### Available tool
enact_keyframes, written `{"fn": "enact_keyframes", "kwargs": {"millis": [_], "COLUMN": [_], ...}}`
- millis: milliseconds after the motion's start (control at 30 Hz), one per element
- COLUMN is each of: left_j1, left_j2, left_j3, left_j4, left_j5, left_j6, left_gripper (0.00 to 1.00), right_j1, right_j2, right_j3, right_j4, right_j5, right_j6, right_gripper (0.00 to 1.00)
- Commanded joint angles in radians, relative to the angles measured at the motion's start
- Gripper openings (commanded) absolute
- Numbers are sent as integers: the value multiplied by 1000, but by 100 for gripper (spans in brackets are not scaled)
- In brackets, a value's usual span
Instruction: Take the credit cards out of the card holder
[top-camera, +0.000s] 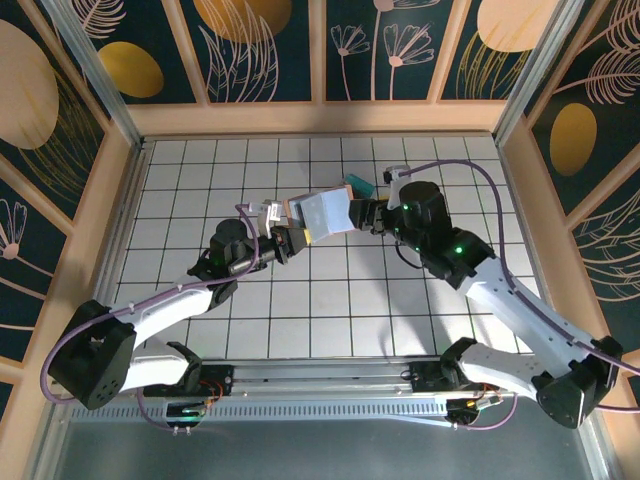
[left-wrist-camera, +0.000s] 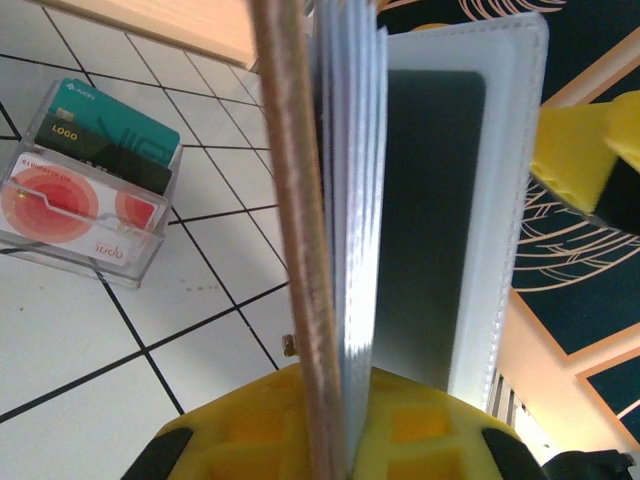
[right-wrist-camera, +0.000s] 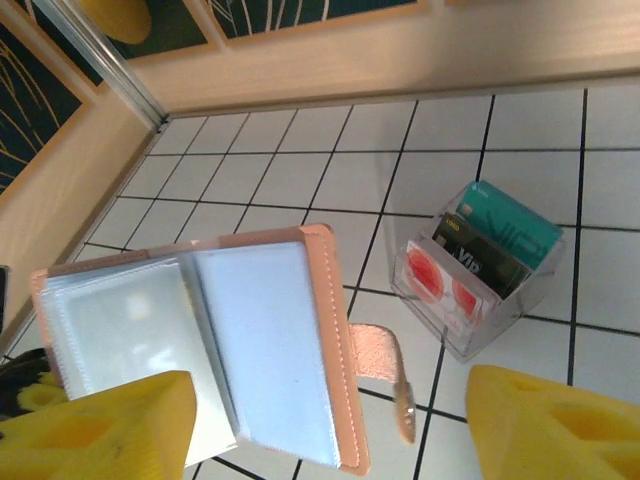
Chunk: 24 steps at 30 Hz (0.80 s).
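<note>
**Holder held aloft between both grippers, mid-table**

Edges and room: the white tiled table (top-camera: 300, 300) is walled by a wooden rim on its left, far and right sides. The clear plastic box (top-camera: 358, 186) of cards sits on the tiles near the far wall, just beyond the right wrist. In the right wrist view the box (right-wrist-camera: 480, 265) lies apart from the holder's tab (right-wrist-camera: 380, 360), with bare tile between them. I see open tile rows from the arm bases up to the grippers, and more to the left of the left forearm.

Task item: the card holder (top-camera: 322, 213) is off the table, raised above its middle and spread open. Its blue-grey leaves face the right wrist camera (right-wrist-camera: 200, 340). From the left wrist it shows edge-on (left-wrist-camera: 295, 250), tan cover to the left and leaves fanned to the right.

Left arm: it runs from its base at the near left, folds at the elbow, and its forearm reaches up and right to centre. The left gripper (top-camera: 287, 238) has its yellow fingers (left-wrist-camera: 230, 440) pinched tight on the holder's lower edge.

Right arm: it reaches from the near right up and left, with the wrist turned to face the left gripper. The right gripper (top-camera: 366, 213) has its fingers (right-wrist-camera: 550, 430) spread wide and grips nothing. One finger overlaps the holder's near corner, and I cannot tell whether it touches.
</note>
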Motion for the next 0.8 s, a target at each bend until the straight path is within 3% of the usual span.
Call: {"fn": "enact_keyframes", "kwargs": {"millis": [0, 233, 400, 533, 767], "left_j1": [-4, -4, -4, -4, -3], "left_j2": [0, 7, 18, 19, 12], "left_j3": [29, 28, 27, 23, 15], "left_j4": [33, 52, 72, 88, 119], "left_j5": [18, 33, 53, 68, 92], "left_j6": [-1, -11, -23, -28, -37], "left_gripper": [0, 0, 0, 0, 0], "right_j1": [57, 182, 201, 201, 189], "right_j2": [-6, 117, 206, 247, 292], "right_j3": [51, 100, 127, 140, 140], "right_j4": [-22, 10, -15, -20, -25], "right_j5": [-26, -76, -3, 35, 119], "right_j6": [17, -5, -13, -25, -30], "right_gripper": [66, 54, 55, 63, 65]}}
